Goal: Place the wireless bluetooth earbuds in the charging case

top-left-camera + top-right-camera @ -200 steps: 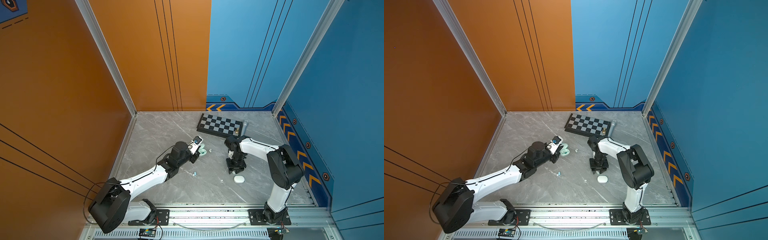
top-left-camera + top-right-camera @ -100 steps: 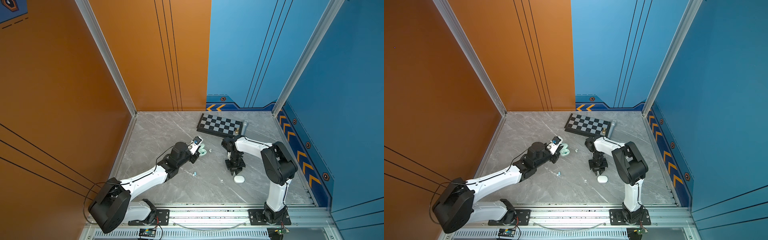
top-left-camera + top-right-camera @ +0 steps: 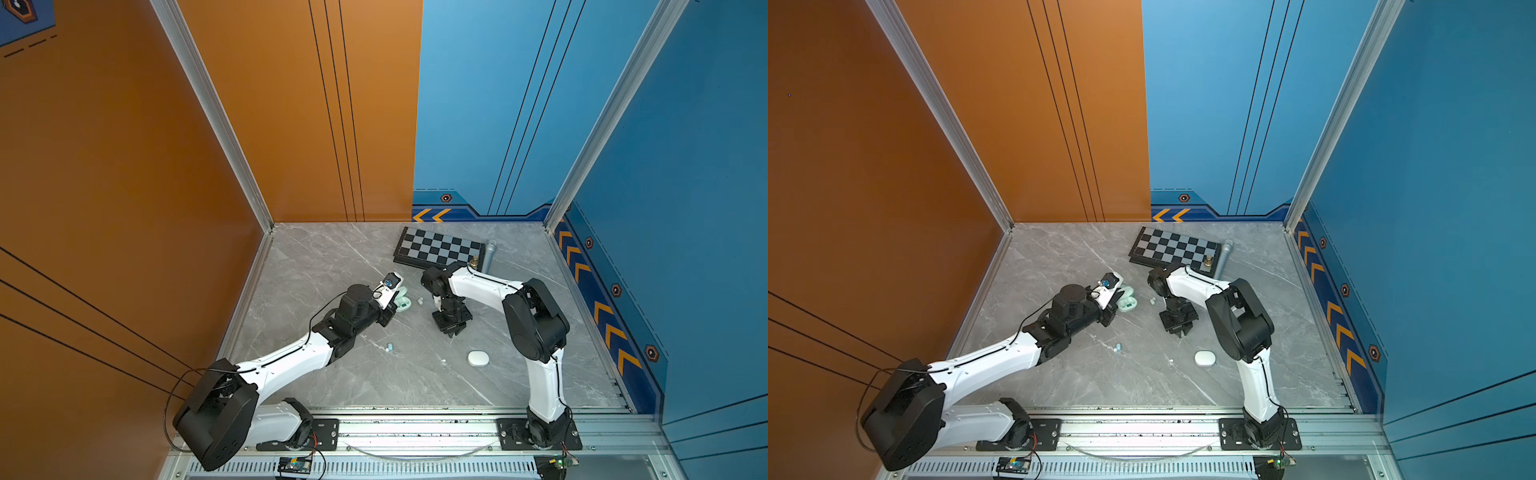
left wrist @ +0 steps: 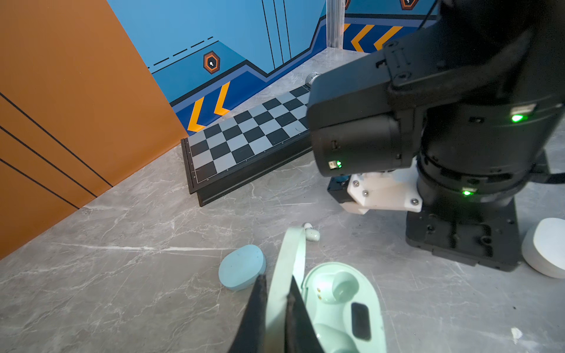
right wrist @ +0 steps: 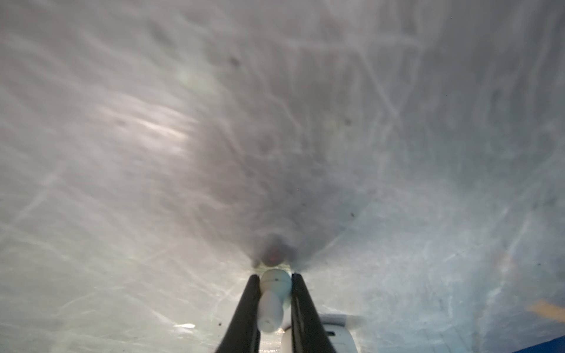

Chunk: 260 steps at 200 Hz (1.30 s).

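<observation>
- Both top views: the left end effector meets the mint charging case near the middle of the grey marble worktop.
- The right end effector points down at the worktop, between that case and a closed white case.
- A light blue earbud lies loose in front of the left arm. A loose white earbud lies just beside the mint case. A chessboard sits at the back.
- Left wrist view: the left end effector's black fingers are clamped on the mint case's raised lid, one finger on each face. The case base hangs open above the worktop, and the socket nearer the hinge is visibly empty. A closed light blue case lies close beside the lid.
- Right wrist view: the right end effector is nearly closed and pinches a white earbud, which touches both fingers. The background is blurred, so whether the bud touches the worktop cannot be told.
</observation>
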Available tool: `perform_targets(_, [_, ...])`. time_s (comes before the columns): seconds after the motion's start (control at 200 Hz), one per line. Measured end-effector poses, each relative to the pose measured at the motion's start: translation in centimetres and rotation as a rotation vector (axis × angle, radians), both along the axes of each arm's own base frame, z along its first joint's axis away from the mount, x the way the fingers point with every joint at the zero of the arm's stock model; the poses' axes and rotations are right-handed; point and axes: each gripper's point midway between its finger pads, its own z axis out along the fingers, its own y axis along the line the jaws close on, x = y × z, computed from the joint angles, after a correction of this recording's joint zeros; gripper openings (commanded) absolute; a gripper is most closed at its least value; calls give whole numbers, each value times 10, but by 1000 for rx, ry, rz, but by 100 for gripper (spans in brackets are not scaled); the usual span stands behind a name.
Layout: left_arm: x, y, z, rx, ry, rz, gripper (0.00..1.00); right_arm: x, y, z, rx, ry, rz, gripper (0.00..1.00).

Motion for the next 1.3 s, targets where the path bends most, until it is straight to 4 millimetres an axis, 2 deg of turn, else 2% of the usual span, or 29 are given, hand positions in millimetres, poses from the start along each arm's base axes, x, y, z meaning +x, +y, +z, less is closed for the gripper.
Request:
perform_targets(0.105, [0,0,1,-1,-2,0,0,5,13,-3,-5,-13,77,29])
perform_targets(0.225, [0,1,3,-4,-6,2,0,8,11,-4,-27,-18,113,41])
perform_targets(0.37, [1,5,4,-6,-8,13,0,10,7,-2,-46,-26,135,47])
perform_targets(0.671, [2,7,4,-6,-9,18,0,23,-5,14,-48,-83,98,47])
perform_targets(0.836, [3,8,4,-7,-11,22,0,33,-19,14,-70,-96,56,46])
perform_targets(0.976, [3,10,8,-11,-20,30,0,36,-24,15,-70,-99,36,45])
perform_targets(1.141, [1,13,5,-6,-17,36,0,36,-16,24,9,-117,37,41])
perform_targets(1.301, [1,13,5,-7,-18,37,0,32,1,40,146,-142,133,37])
